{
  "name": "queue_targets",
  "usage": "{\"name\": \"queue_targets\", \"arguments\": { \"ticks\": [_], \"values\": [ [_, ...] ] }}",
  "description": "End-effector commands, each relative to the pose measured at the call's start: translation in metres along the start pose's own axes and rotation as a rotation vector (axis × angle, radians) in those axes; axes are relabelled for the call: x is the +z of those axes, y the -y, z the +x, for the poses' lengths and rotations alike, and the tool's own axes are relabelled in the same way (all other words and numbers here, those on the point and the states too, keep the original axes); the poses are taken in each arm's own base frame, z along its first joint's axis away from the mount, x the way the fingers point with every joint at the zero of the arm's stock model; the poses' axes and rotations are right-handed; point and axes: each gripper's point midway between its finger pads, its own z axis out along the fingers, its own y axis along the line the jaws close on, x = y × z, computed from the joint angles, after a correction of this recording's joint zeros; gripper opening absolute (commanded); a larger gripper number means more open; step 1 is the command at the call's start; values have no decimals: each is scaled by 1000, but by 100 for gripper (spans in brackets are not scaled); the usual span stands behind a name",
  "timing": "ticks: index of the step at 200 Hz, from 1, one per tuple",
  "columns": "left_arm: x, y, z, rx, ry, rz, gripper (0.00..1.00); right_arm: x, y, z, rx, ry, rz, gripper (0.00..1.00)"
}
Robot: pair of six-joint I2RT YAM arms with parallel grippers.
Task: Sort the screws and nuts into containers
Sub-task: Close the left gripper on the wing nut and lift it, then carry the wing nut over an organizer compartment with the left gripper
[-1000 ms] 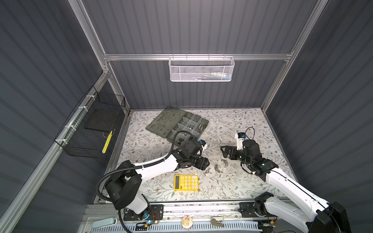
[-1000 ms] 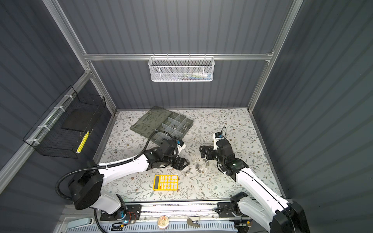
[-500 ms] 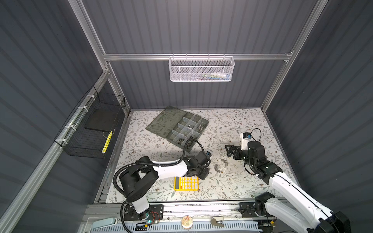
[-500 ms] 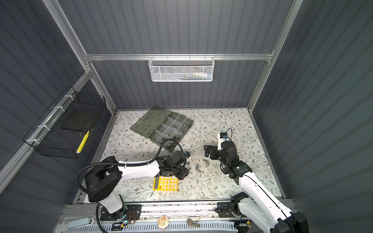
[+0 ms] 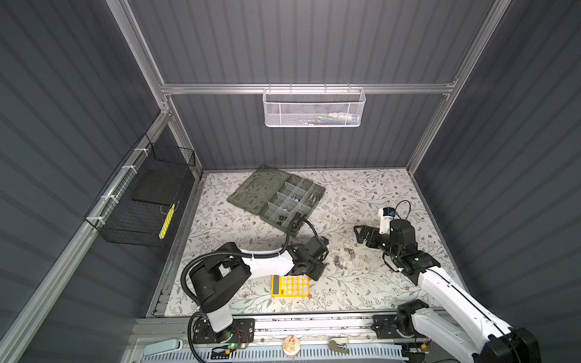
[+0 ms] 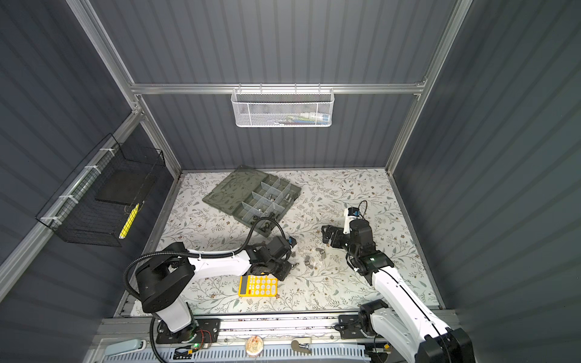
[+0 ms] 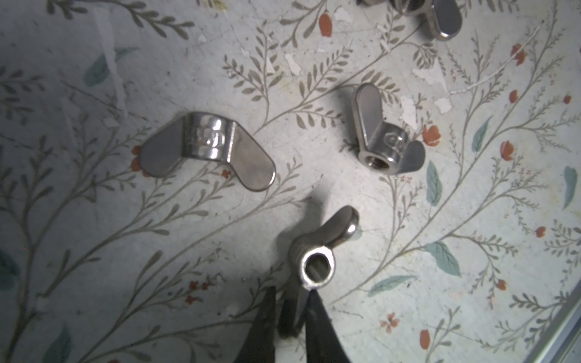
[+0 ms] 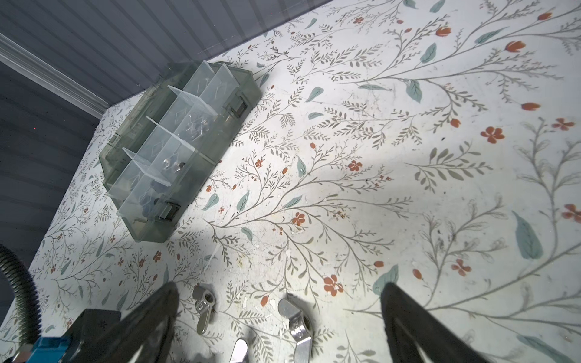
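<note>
ok, the tabletop [image 5: 371,188] is boxed in by corrugated walls at the back, left and right, with a rail along the front. the organiser box [image 5: 251,191] sits back-left of centre with its lid laid open flat on its left side. its compartments [image 5: 292,196] face up, a few with small parts in them. bare tabletop runs from the box to the right wall and along the front right. the tight spot is front middle: the yellow calculator [image 5: 290,286] lies just beside the left tool [image 5: 317,272], and the loose wing nuts [image 5: 342,259] are just on its other side.

vs a second ago: the left arm has dropped and swung toward the front, from near the box's front corner to the calculator's far corner. its jaws went from wide to narrow. the right tool [image 5: 361,234] sits about where it was, jaws spread wide then and now.

left wrist view: the left tool [image 7: 290,294] is closing around one ear of a wing nut [image 7: 317,254], with the barrel and other ear sticking out past the tips. two loose wing nuts lie beyond it on the tabletop, apart from it and from each other.

right wrist view: the right tool [image 8: 278,287] holds nothing. loose wing nuts show between its spread fingers, clear of both, and the box is well beyond.
</note>
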Motion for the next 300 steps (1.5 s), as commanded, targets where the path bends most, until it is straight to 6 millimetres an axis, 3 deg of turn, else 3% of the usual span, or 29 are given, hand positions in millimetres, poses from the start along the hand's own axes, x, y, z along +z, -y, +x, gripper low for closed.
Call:
{"name": "queue_targets", "arguments": {
  "ticks": [1,86,144,213,276,300],
  "values": [
    [3,1,3,10,-9,-6,14,1,-4,-1,15,5,-33,99],
    [5,3,-2,6,-7,-2,0,3,-6,1,30,-11,-58,99],
    [-11,5,-17,3,19,-17,0,0,-20,0,20,-9,-143,99],
    [-53,8,-64,-30,117,-5,0,-22,-53,-4,-15,58,-341,99],
    [-96,-35,-113,-199,212,45,0,-39,-75,-18,-48,145,-401,99],
    [-116,-47,-134,-204,251,28,0,-40,-89,-31,-114,153,-343,99]
  ]
}}
